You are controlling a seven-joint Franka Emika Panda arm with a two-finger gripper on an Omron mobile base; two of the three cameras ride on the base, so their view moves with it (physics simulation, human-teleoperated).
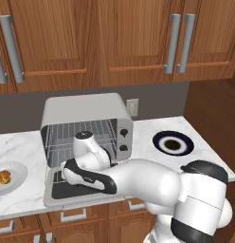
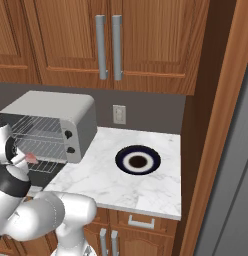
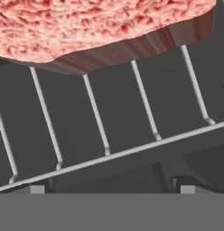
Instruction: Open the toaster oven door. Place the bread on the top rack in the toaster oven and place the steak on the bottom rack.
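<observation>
The toaster oven [image 1: 86,110] [image 2: 51,107] stands on the counter with its door [image 1: 67,192] folded down flat in front. My arm reaches into the open front, low down. The steak [image 3: 100,27] [image 2: 31,158], a pinkish-red slab, lies on the wire bars of the bottom rack [image 3: 109,155] near its front edge. Just short of the steak, my gripper [image 3: 112,189] is open, its fingertips [image 3: 37,189] wide apart and touching nothing. The top rack [image 2: 36,125] is bare where it shows. The golden-brown bread [image 1: 2,178] sits on a white plate [image 1: 19,172] left of the oven.
A dark-rimmed plate [image 1: 157,142] [image 2: 138,161] lies on the marble counter right of the oven. Wooden wall cabinets [image 1: 114,38] hang above, and an outlet [image 1: 132,107] is on the back wall. A tall wooden panel [image 2: 216,125] bounds the counter on the right.
</observation>
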